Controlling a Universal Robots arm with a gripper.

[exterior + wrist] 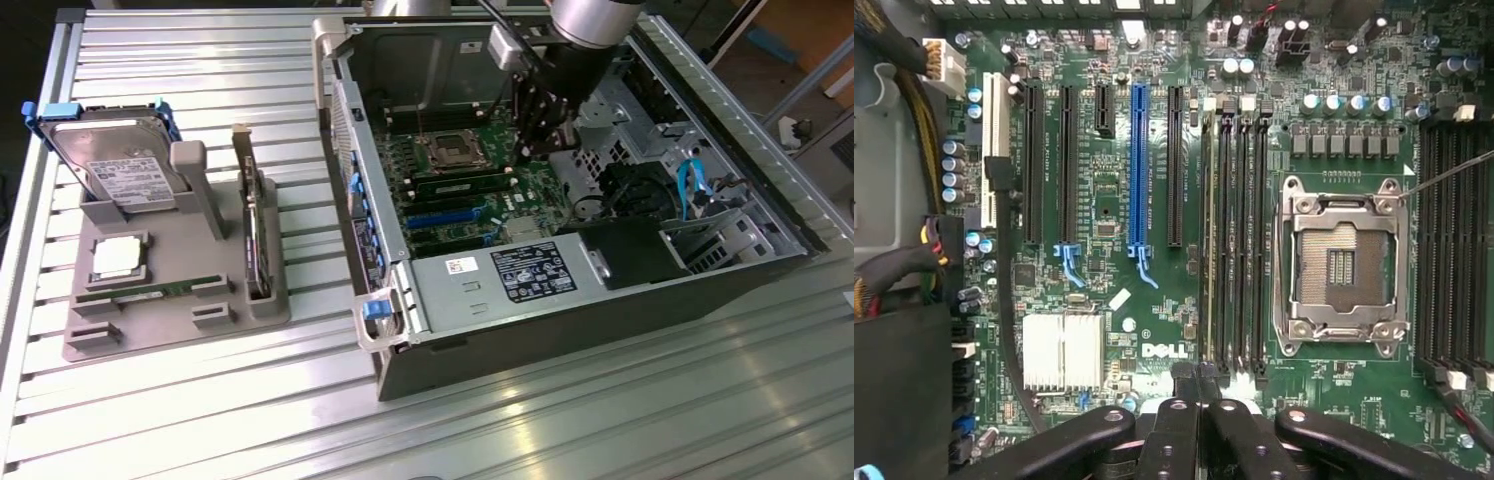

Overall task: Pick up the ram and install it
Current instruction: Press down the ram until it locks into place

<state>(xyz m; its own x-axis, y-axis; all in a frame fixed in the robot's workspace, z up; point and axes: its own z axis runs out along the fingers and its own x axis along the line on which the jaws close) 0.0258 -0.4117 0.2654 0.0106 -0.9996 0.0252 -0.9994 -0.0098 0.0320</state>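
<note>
The ram [134,292], a long thin green stick, lies in the slot behind the empty front one of the grey tray [174,325] at the exterior view's left. My gripper [545,140] is far from it, inside the open computer case [587,290], hanging over the motherboard [1104,220]. In the wrist view its black fingers [1184,385] are pressed together with nothing visible between them, just off the end of the memory slots [1239,230]. A thin green-edged stick [1206,230] stands in the slot nearest the blue connector. The processor socket [1342,262] beside the slots is bare.
The tray also holds an upright hard drive [120,165], a dark expansion card [251,225] on edge and a square silver processor chip [118,257]. Inside the case are a black cable bundle [1004,300], a white heatsink [1062,350] and a second bank of slots [1454,230].
</note>
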